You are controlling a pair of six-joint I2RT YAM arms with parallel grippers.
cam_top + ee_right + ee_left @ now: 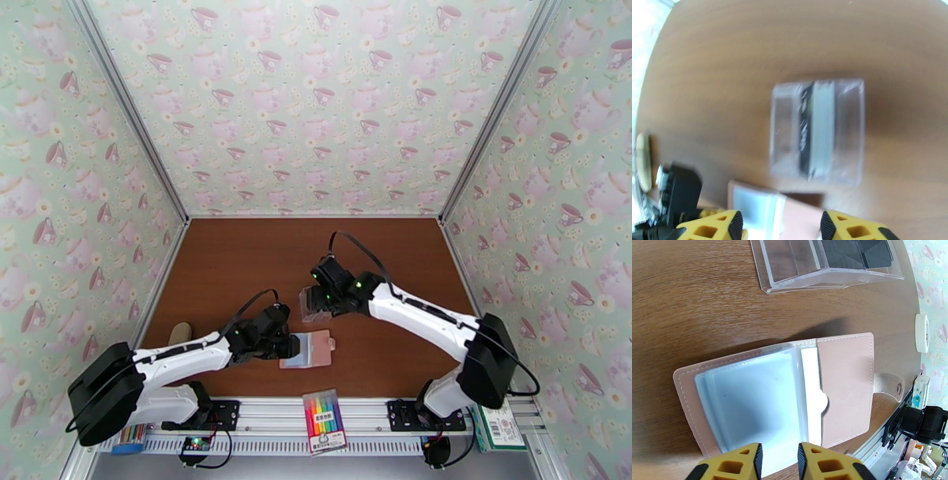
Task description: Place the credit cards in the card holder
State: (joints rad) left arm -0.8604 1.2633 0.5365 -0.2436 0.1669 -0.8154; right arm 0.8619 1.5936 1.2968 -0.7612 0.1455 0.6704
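Note:
The card holder (310, 350) lies open on the table, pink outside with a blue-grey sleeve (754, 398) inside and its snap tab (888, 382) to the right. My left gripper (780, 463) hovers at its near edge, jaws a narrow gap apart, the sleeve's edge showing between them; I cannot tell if they pinch it. Dark credit cards (805, 130) stand on edge in a clear plastic box (817, 130) beyond the holder, also seen in the left wrist view (857, 252). My right gripper (778, 229) is open and empty above the box (314, 306).
A tan oblong object (180, 332) lies at the table's left edge. A marker pack (325, 421) and a green carton (498, 426) rest on the front rail. Papered walls close in the table's left, back and right sides.

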